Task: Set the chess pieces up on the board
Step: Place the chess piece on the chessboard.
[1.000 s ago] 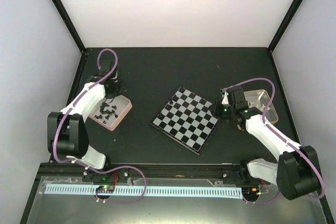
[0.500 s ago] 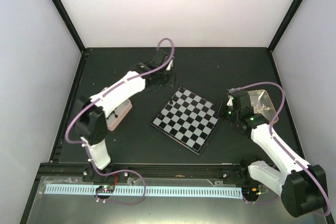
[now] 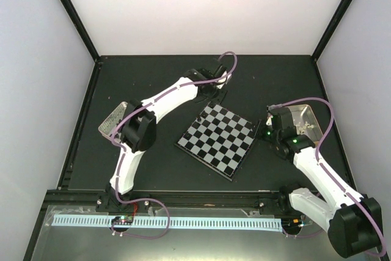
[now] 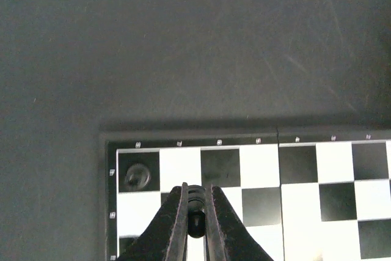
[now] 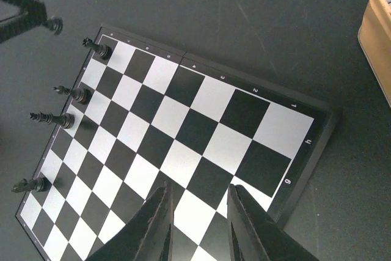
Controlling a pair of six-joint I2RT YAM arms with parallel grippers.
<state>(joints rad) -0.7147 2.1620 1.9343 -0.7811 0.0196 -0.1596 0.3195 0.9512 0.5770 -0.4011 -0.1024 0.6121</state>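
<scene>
Checkered board [image 3: 217,139] set askew mid-way on a dark surface [image 3: 159,84]. Over its far corner, left claw [image 4: 195,215] clamped on one black chess piece [image 4: 195,203]. Four black pieces [image 5: 76,94] standing along one board edge, one on the corner square. At the board's right corner, right claw [image 5: 198,221], fingers apart, empty.

- Your left arm [image 3: 165,97] and right arm [image 3: 317,166] wear white link shells between bulky black joint housings.
- A purple cable [image 3: 228,53] loops along each.
- Your fingers [image 5: 156,224] are black and tapered.
- Small green lights [image 3: 269,132] glow at the right wrist.
</scene>
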